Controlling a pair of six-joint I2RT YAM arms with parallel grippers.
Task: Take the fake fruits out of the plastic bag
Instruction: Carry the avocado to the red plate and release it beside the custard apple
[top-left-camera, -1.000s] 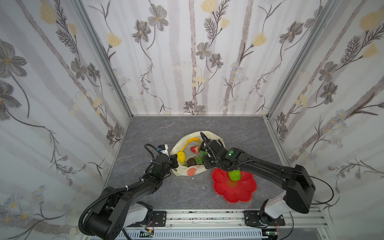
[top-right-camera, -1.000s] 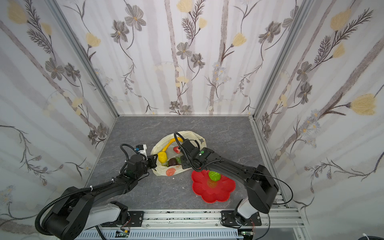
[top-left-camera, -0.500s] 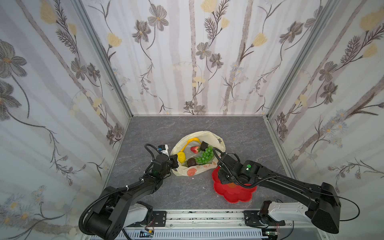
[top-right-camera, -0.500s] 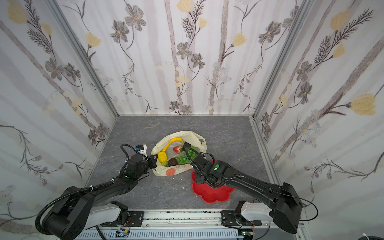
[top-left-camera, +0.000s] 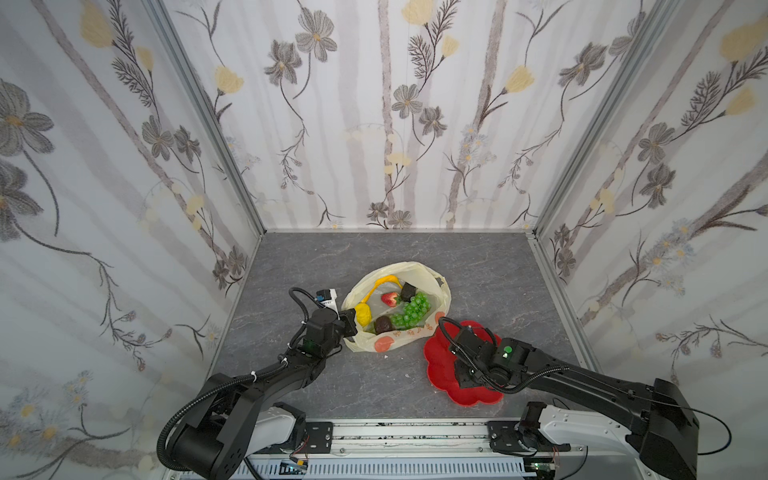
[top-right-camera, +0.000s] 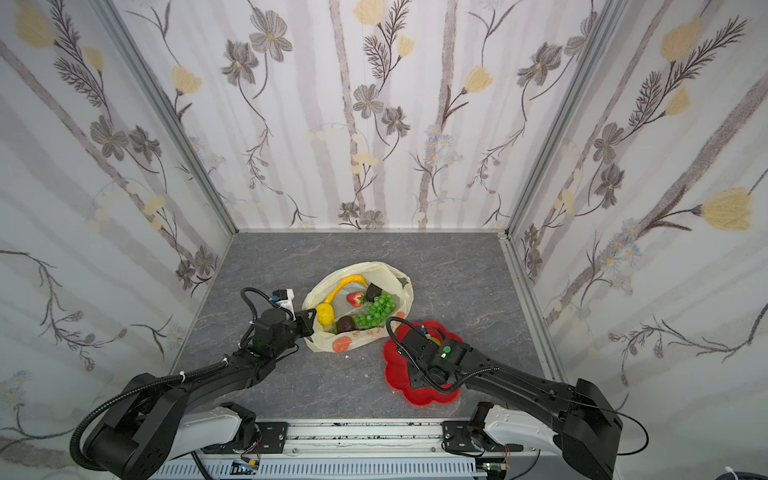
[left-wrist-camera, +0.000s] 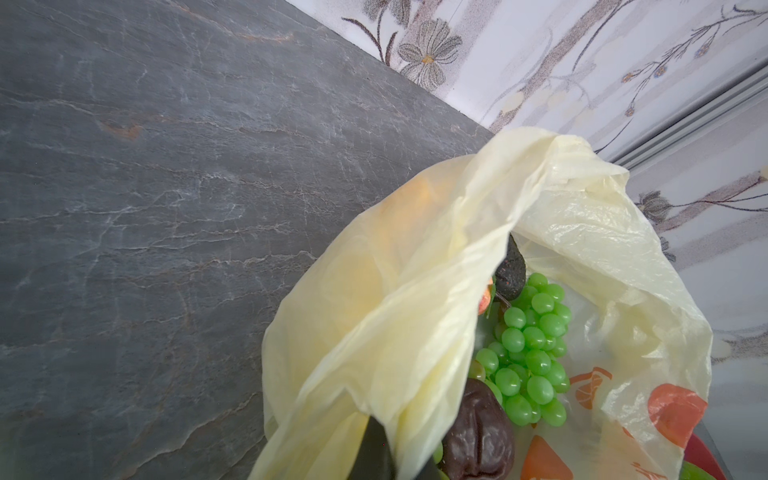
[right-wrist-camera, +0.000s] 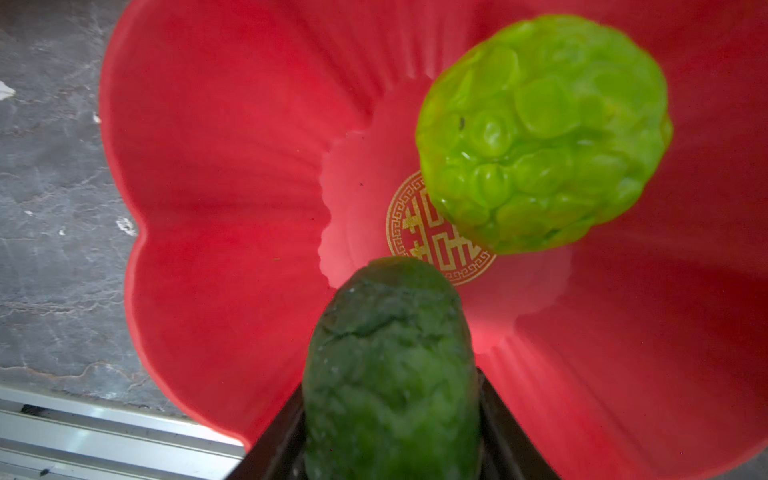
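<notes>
The pale-yellow plastic bag (top-left-camera: 437, 281) (top-right-camera: 400, 286) lies open mid-table. Inside it I see a banana (top-left-camera: 384, 281), a strawberry (top-left-camera: 388, 298), a green grape bunch (top-left-camera: 412, 312), a lemon (top-left-camera: 363, 314) and two blackish-brown fruits (top-left-camera: 382, 324). My left gripper (left-wrist-camera: 386, 453) is shut on the bag's rim (left-wrist-camera: 415, 291) at its left side. My right gripper (right-wrist-camera: 390, 407) hangs low over the red dish (top-left-camera: 436, 365), shut on the dark green avocado (right-wrist-camera: 390, 357). A bumpy lime-green fruit (right-wrist-camera: 540, 137) lies in the dish (right-wrist-camera: 216, 208).
Flowered walls close in the grey slate table (top-left-camera: 374, 253) on three sides. A metal rail (top-left-camera: 395, 432) runs along the front edge just below the dish. Small white flecks (top-left-camera: 386, 356) lie between bag and dish.
My right arm has drawn back from the bag's mouth to above the red dish, carrying the avocado. The left gripper has kept its hold on the bag rim.
</notes>
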